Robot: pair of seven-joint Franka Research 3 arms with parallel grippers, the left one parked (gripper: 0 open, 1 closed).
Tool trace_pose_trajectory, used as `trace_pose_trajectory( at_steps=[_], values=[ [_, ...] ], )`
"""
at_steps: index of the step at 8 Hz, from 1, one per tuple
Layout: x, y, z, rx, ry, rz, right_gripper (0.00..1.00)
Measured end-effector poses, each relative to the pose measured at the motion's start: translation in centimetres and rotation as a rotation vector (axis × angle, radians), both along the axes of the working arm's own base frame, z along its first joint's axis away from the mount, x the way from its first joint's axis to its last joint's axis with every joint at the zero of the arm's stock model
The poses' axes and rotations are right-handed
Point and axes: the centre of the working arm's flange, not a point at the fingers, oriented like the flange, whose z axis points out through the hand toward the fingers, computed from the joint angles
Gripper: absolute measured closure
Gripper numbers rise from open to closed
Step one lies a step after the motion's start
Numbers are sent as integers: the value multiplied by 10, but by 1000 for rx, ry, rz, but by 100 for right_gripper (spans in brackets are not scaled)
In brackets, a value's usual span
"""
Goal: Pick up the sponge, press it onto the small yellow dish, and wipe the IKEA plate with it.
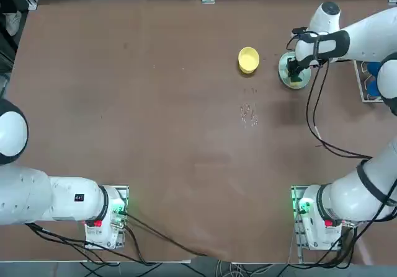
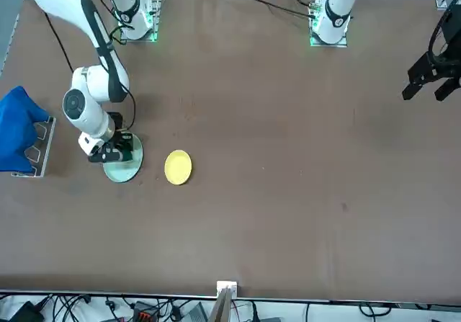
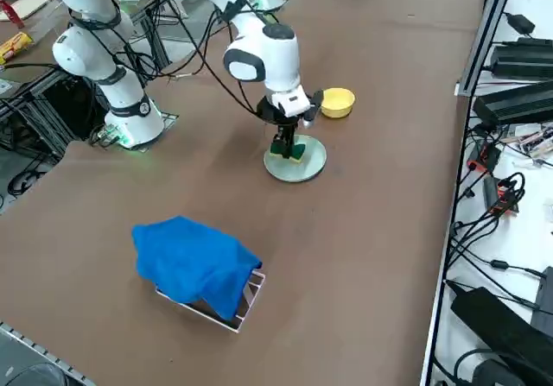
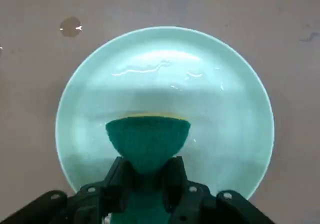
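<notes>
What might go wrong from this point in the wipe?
The right gripper pinches the sponge at its middle and bends it, so it might twist or slip under pressure. The IKEA plate has nothing visibly bracing it, so strokes could push it along the table. Wet streaks on the plate may also let the sponge skid.

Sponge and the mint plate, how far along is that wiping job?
The sponge is picked up, pinched in the right gripper's jaws. Wet streaks show on the plate, and the sponge is at it, so wiping looks in hand. Finishing the wipe and releasing the sponge probably remain.
</notes>
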Motion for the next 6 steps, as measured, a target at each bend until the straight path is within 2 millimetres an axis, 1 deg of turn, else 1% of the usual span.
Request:
trace_pose_trajectory(
  at_steps=[1,4,5,6],
  values=[
    [1,-8,0,0,-3,-1,65],
    [2,-45,0,1,-4,13,65],
    [2,-54,0,1,-4,23,65],
    [2,-60,-2,1,-12,36,65]
  ],
)
